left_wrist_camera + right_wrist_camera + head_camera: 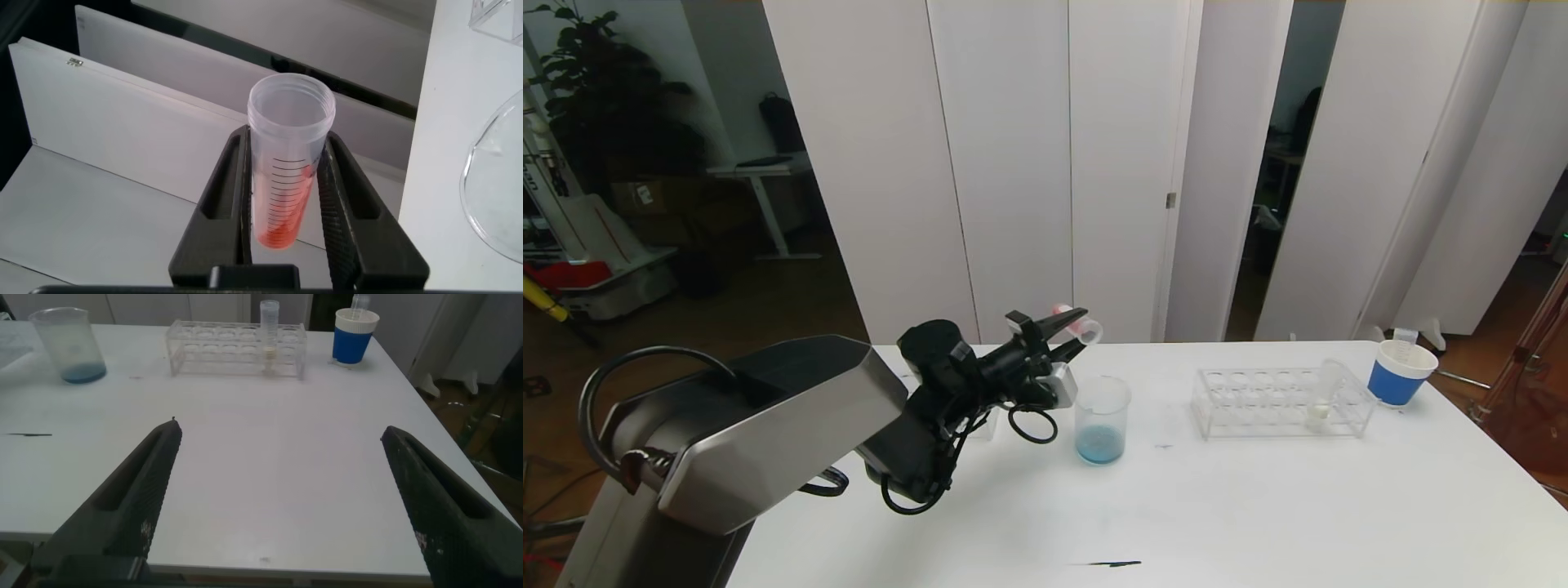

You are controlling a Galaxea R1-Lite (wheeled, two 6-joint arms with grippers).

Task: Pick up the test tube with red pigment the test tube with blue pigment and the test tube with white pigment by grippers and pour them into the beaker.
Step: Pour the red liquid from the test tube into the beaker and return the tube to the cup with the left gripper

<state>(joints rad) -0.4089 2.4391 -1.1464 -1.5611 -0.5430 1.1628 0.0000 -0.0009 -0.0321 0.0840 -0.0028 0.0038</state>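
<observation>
A makeshift lab bench inside an office: a clear test-tube rack [1282, 402] and glass beaker [1102, 420] on a white table [1258, 506], white partition panels [1005, 163] behind (desk [760, 175], potted plant [596, 90] beyond).

On the desk [1258, 506] stands one beaker [1102, 420] with blue liquid at its bottom, one clear tube rack [1278, 400] near the far edge, and one blue-sleeved paper cup [1399, 371] at the far right corner with one tube standing in it. Three test tubes can be counted in all: one with red pigment [288, 171], one with white pigment [1323, 394] in the rack, and the one in the cup. Two grippers show, the left gripper [286, 204] and the right gripper [282, 506].
</observation>
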